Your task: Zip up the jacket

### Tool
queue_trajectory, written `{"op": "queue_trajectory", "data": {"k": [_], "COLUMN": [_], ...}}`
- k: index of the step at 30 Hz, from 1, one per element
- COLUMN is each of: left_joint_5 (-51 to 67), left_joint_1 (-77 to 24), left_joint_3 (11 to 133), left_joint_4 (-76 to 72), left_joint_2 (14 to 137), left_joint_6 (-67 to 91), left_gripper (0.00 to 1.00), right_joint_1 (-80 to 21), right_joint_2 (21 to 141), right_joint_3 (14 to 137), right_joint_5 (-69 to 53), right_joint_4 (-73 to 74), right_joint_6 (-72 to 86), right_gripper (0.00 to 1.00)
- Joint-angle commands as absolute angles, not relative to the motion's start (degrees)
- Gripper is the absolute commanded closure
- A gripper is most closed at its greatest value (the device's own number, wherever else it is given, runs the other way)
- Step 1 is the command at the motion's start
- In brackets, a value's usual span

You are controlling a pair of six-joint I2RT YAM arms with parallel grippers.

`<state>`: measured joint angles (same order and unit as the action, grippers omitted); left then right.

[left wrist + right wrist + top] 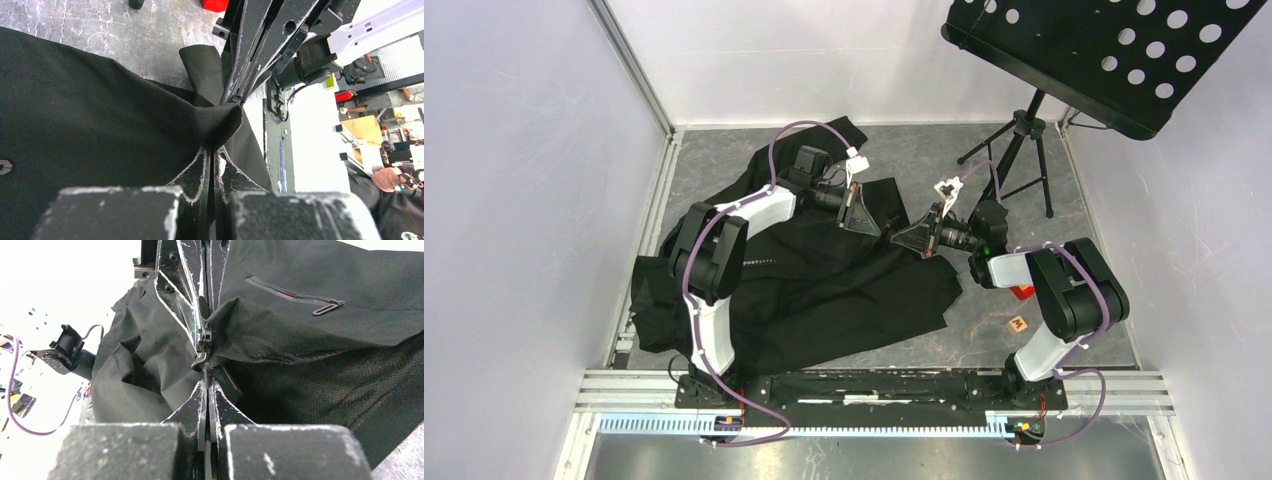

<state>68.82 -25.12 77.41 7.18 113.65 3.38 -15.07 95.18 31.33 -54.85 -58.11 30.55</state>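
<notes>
The black jacket [824, 280] lies spread across the left and middle of the floor. My left gripper [871, 222] is shut on a bunched fold of its fabric [216, 122] at the right-hand edge. My right gripper [911, 238] faces it, almost tip to tip, and is shut on the small metal zipper piece [202, 361] at the jacket's edge. In the left wrist view my left gripper [214, 150] meets the right arm's fingers [250, 55] from below. In the right wrist view my right gripper [206, 383] sits just below the left arm's fingers [192, 290]. A pocket zip pull [327, 307] shows on the jacket's front.
A black perforated music stand [1104, 60] on a tripod [1014, 150] stands at the back right. A red object [1022, 292] and a small wooden block [1019, 324] lie by the right arm. White walls enclose the floor; a metal rail [874, 385] runs along the front.
</notes>
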Motion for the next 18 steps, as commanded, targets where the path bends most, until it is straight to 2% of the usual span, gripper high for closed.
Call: {"op": "queue_trajectory", "data": {"k": [1,18], "left_joint_5": [72.63,73.08], "left_joint_1": [-25.22,-25.39], "left_joint_3": [79.21,79.27], "left_joint_4": [5.80,5.76], "left_joint_2": [113.81,114.25], "left_joint_6": [2.02,2.38], "left_gripper": [0.98,0.98], "right_joint_1": [-14.77,-15.16], "right_joint_2": [95.65,96.13], "right_joint_3": [31.28,31.38], "right_joint_5": [-56.69,-57.92], "right_joint_4": [-64.32,-66.62], "right_joint_6": [31.83,32.87], "right_gripper": [1.00,1.00]}}
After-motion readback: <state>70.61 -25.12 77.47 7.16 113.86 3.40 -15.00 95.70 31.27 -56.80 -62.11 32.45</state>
